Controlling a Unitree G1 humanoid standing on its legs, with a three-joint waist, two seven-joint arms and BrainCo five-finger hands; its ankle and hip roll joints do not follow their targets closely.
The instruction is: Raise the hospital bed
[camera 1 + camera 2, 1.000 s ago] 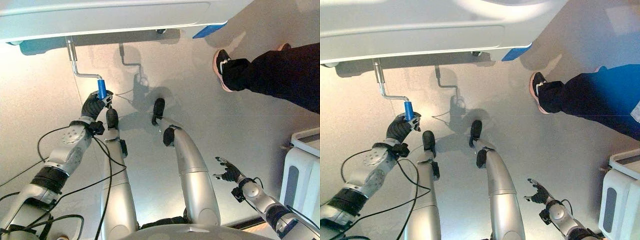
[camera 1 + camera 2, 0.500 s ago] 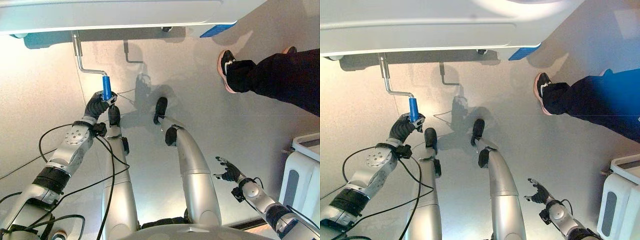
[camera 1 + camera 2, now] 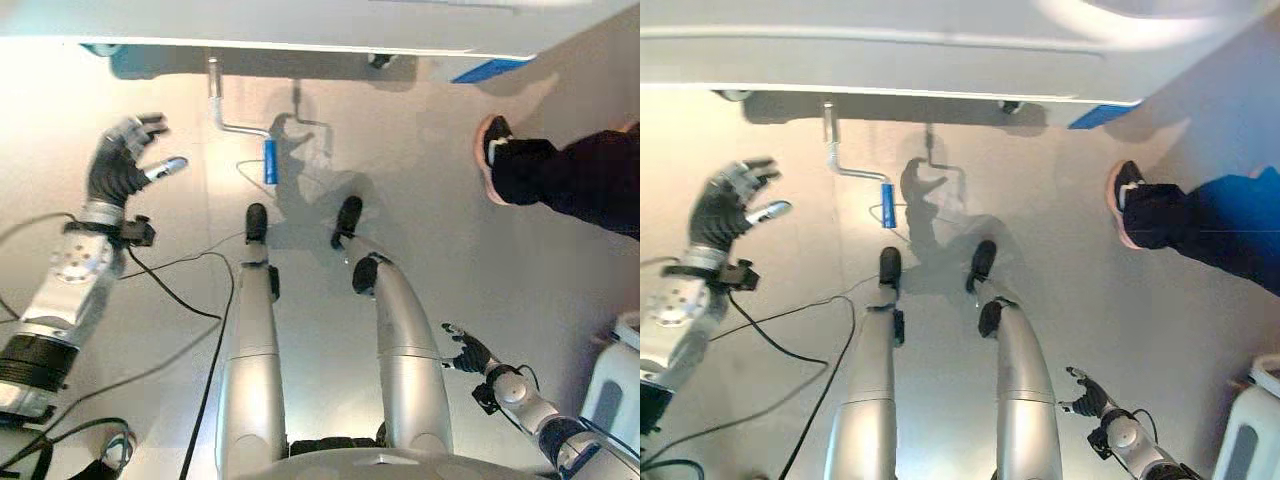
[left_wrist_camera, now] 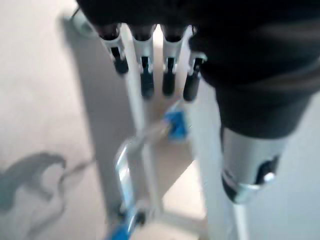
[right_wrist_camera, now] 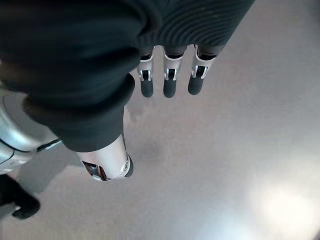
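While raised off to the left, left hand (image 3: 122,160) partly open, fingers (image 4: 145,75) still curved, thumb out, holding nothing and touching nothing. Well clear of the bent silver metal crank with blue cylindrical grip (image 3: 269,161), which hangs free below the edge of the white hospital bed frame (image 3: 300,25). Crank shaft (image 3: 214,95) drops from the bed's underside, bends sideways, ends in the blue grip pointing out from the bed above the glossy grey floor (image 3: 420,170). Same crank visible past the fingertips in the left wrist view (image 4: 172,125), not in contact.

Right hand (image 3: 466,351) low at the right side, fingers relaxed and loosely parted, empty, hovering over bare floor; confirmed in right wrist view (image 5: 167,82).

Blue corner piece (image 3: 490,70) on the bed's right end. Person's dark-trousered leg and black shoe with pink sole (image 3: 497,160) standing on the floor to the right, near that corner. White plastic cart (image 3: 622,375) at far right edge.
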